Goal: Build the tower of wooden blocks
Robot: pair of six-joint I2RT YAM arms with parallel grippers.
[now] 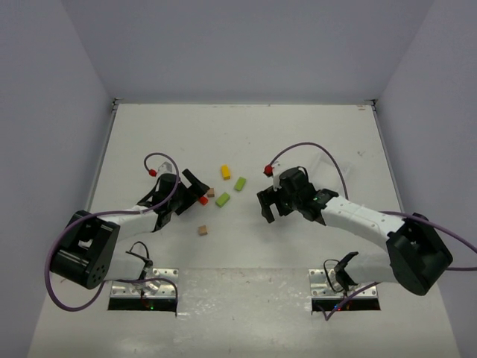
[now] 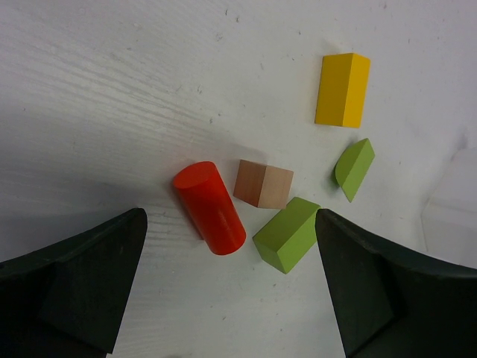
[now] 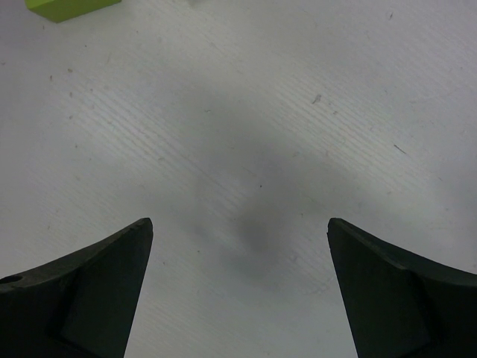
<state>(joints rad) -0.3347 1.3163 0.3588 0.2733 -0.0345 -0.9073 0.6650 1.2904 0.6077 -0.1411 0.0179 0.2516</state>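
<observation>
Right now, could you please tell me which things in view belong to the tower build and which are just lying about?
Job: red-orange wooden cylinder; tan wooden cube; lime green wooden brick; lime green half-round block; yellow wooden brick; second tan cube.
Not the job: purple cables; metal base plates.

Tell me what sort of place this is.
Probably a robot test booth in a lab: a white table boxed in by plain walls, a left arm and right arm bolted at its near edge, and small wood blocks scattered on it.
</observation>
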